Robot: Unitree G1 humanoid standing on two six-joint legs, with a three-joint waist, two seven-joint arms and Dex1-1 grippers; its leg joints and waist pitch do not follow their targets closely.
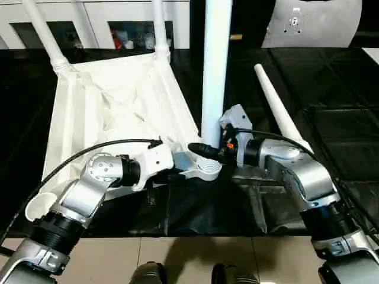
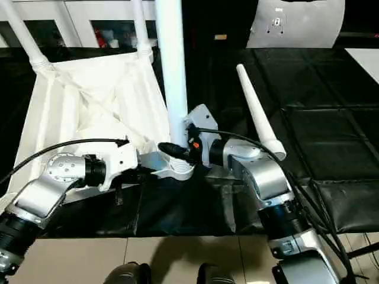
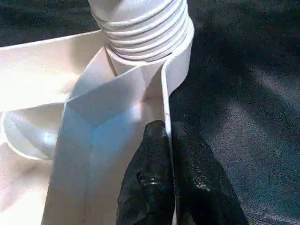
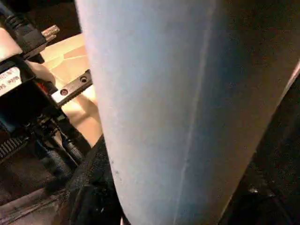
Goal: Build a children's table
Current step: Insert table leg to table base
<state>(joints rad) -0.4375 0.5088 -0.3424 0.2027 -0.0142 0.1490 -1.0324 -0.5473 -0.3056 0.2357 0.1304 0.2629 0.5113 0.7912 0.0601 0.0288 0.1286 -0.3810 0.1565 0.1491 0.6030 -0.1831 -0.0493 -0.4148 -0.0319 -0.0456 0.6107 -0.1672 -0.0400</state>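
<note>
While the left pincer (image 3: 169, 176) pinches the tabletop (image 1: 112, 100) rim, black mat (image 1: 331, 89) lies beyond.

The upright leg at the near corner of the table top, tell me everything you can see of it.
The upright leg is a white, smooth plastic tube, standing vertical in the near corner socket of the upside-down table top. Its ribbed, threaded base shows just above the socket. The right end effector closes around its lower part. The left end effector pinches the top's rim beside the socket.

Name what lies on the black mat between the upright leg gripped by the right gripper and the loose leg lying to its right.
In the left eye view, the right gripper and its silver forearm lie between the upright leg and the loose leg; beyond them, bare black mat.
</note>
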